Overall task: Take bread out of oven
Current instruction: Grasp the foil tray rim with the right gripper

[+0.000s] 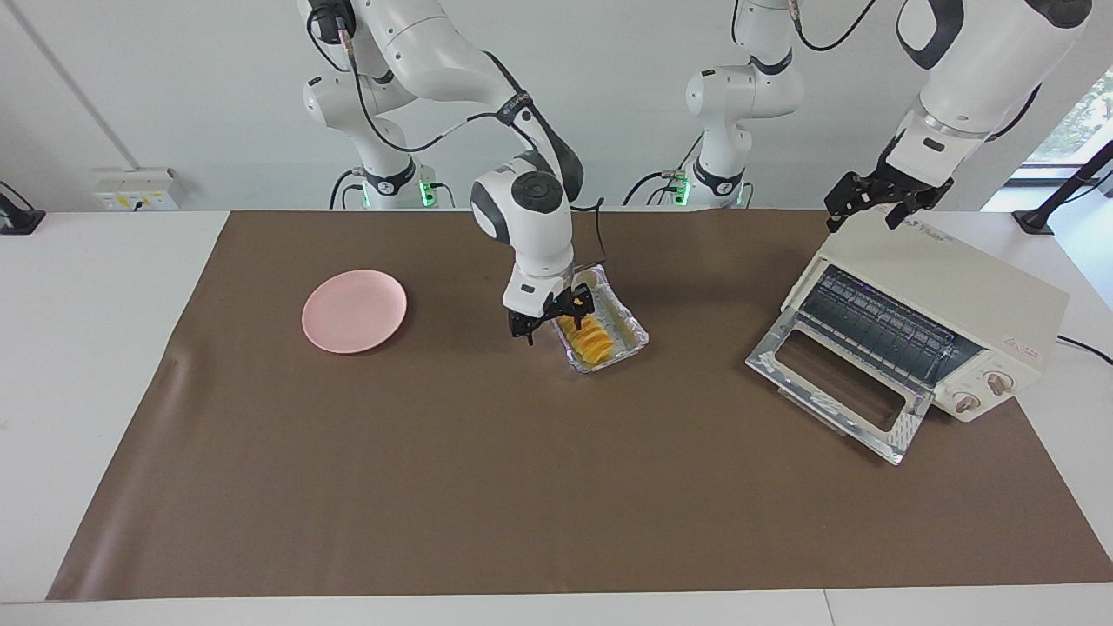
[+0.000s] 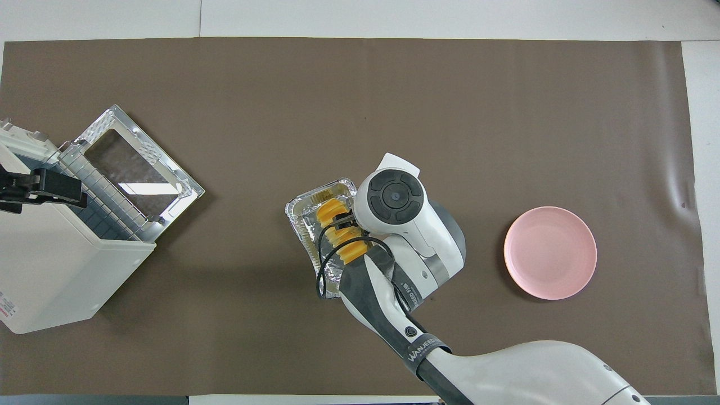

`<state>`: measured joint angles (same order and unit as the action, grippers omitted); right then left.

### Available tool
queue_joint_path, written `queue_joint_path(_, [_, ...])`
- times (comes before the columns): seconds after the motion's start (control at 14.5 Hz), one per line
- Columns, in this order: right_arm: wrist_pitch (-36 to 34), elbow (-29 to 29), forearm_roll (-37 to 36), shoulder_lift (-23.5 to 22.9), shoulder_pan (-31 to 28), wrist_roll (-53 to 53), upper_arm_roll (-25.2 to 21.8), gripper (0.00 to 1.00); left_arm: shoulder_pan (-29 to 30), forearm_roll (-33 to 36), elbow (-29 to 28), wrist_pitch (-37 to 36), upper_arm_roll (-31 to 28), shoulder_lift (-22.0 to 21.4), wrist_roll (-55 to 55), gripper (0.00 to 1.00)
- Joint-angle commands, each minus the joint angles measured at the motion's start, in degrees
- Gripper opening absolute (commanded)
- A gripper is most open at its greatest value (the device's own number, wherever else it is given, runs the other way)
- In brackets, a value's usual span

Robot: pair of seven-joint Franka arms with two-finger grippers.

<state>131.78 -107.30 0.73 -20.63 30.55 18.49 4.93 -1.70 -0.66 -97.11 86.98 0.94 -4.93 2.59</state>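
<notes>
The golden-yellow ridged bread (image 1: 587, 341) lies in a silver foil tray (image 1: 628, 326) in the middle of the brown mat; it also shows in the overhead view (image 2: 332, 212). My right gripper (image 1: 550, 316) is open, low over the tray's plate-side edge and the bread's end farther from the robots. In the overhead view its wrist covers part of the bread. The cream-white oven (image 1: 956, 287) stands at the left arm's end with its glass door (image 1: 835, 382) folded down open and its wire rack (image 1: 878, 326) bare. My left gripper (image 1: 878, 207) is open, just over the oven's top edge.
A pink plate (image 1: 354, 310) sits on the mat toward the right arm's end, empty; it also shows in the overhead view (image 2: 550, 252). The brown mat (image 1: 522, 487) covers most of the white table. The oven's two knobs (image 1: 983, 393) face away from the robots.
</notes>
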Motion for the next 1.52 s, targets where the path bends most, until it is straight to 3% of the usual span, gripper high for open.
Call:
queue_joint_path(0.0, [1.3, -1.2, 0.2, 0.2, 0.2, 1.8, -0.1, 0.99, 0.7, -1.0, -3.0, 3.5, 1.0, -1.8, 1.1, 1.00])
queue_joint_path(0.21, [1.4, -2.1, 0.2, 0.3, 0.3, 3.1, -0.1, 0.76, 0.7, -2.3, -2.0, 3.5, 0.9, -0.4, 1.1, 1.00])
queue_joint_path(0.28, [1.5, -2.5, 0.2, 0.2, 0.7, 4.3, -0.1, 0.73, 0.6, -2.4, 0.9, 1.9, 0.9, 3.3, 1.2, 1.00])
queue_joint_path(0.41, [1.7, -2.6, 0.3, 0.3, 1.5, 7.0, -0.1, 0.61, 0.4, -2.2, 0.2, 0.5, 0.9, 2.0, 1.4, 1.00])
queue_joint_path(0.55, [1.8, -2.6, 0.3, 0.3, 1.9, 9.0, -0.1, 0.36, -0.4, -2.2, -1.2, 1.0, 0.9, 0.3, 1.2, 1.00])
queue_joint_path(0.69, [2.2, -2.6, 0.2, 0.3, 2.4, 11.4, -0.1, 0.01, -0.8, -2.1, -1.1, 0.6, 0.9, 0.1, 1.1, 1.00])
queue_joint_path(1.1, [1.8, -2.0, 0.2, 1.1, 1.3, 11.2, -0.4, 0.00, 0.0, -2.1, -0.7, 0.8, 0.6, 0.0, 1.4, 1.00])
queue_joint_path(1.45, [-6.6, -1.2, 0.2, 10.2, -9.2, 3.8, -0.4, 0.00, 0.0, -2.1, -0.8, 0.8, 0.6, 0.1, 1.4, 1.00])
